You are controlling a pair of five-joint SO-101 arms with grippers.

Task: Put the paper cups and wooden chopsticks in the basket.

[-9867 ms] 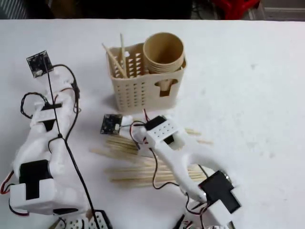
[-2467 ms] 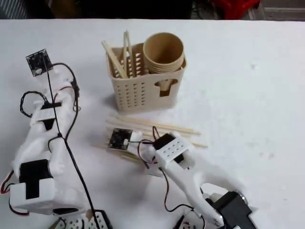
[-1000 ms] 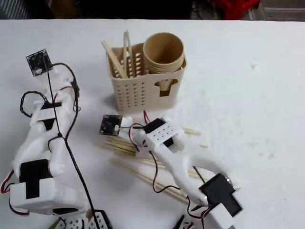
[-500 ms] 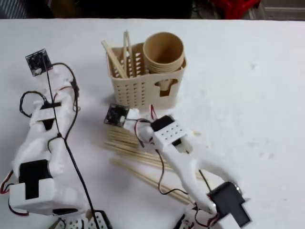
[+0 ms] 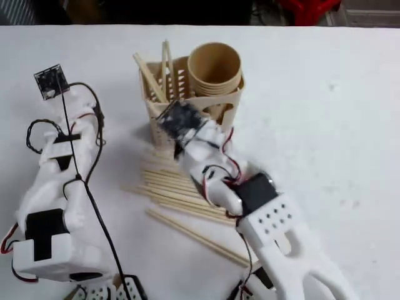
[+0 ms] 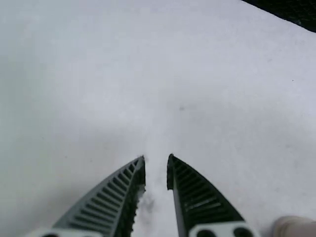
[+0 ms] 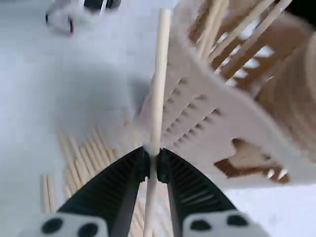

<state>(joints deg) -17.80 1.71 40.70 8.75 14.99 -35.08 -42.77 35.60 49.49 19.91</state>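
My right gripper (image 7: 152, 153) is shut on a single wooden chopstick (image 7: 159, 84), held upright just in front of the basket's perforated wall (image 7: 237, 113). In the high view the right arm (image 5: 262, 212) stands raised over the basket's front. The cream basket (image 5: 215, 105) holds a stack of paper cups (image 5: 214, 65) and a few chopsticks (image 5: 152, 76) leaning in its left part. Several more chopsticks (image 5: 172, 187) lie in a loose pile on the table before the basket. My left gripper (image 6: 156, 160) rests low over bare white table, fingers nearly together, nothing between them.
The left arm (image 5: 56, 187) lies along the table's left side with its cables, apart from the basket. One chopstick (image 5: 200, 236) lies slanted near the right arm's base. White table (image 5: 325, 125) stretches open to the right of the basket.
My right arm has lifted from the chopstick pile and swung toward the basket's front with one chopstick in its gripper. The left arm has kept still.
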